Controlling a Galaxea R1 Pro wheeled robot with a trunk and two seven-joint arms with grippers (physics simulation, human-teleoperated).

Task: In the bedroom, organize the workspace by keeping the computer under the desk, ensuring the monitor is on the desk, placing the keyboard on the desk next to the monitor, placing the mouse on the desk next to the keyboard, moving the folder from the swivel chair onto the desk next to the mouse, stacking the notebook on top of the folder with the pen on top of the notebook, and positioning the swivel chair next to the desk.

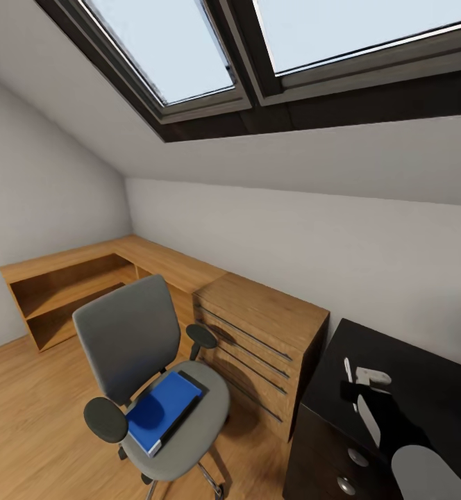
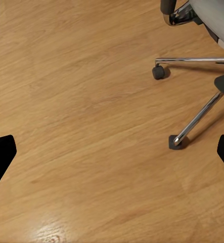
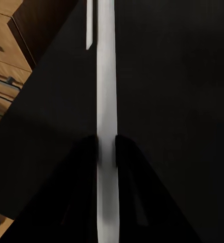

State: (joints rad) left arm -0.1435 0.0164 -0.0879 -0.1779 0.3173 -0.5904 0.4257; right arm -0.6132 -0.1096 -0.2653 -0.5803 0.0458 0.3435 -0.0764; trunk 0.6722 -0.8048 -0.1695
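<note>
The grey swivel chair (image 1: 130, 333) stands on the wooden floor, left of the black desk (image 1: 432, 368). On its seat lies the blue folder (image 1: 162, 410), with the dark notebook (image 1: 194, 382) showing as an edge under its far side. My right gripper (image 1: 359, 392) hangs over the desk's near corner, shut on the white pen (image 1: 369, 420). In the right wrist view the pen (image 3: 105, 101) runs lengthwise between the gripper's (image 3: 106, 147) closed fingers above the desk top (image 3: 172, 101). My left gripper (image 2: 112, 157) is open over bare floor, near the chair's chrome base (image 2: 197, 119).
A light wooden drawer chest (image 1: 265, 333) stands between chair and desk, against the wall. A low wooden shelf unit (image 1: 71, 285) runs along the far corner. The desk's silver-knobbed drawers (image 1: 357, 456) face the chair. Skylights sit in the sloped ceiling.
</note>
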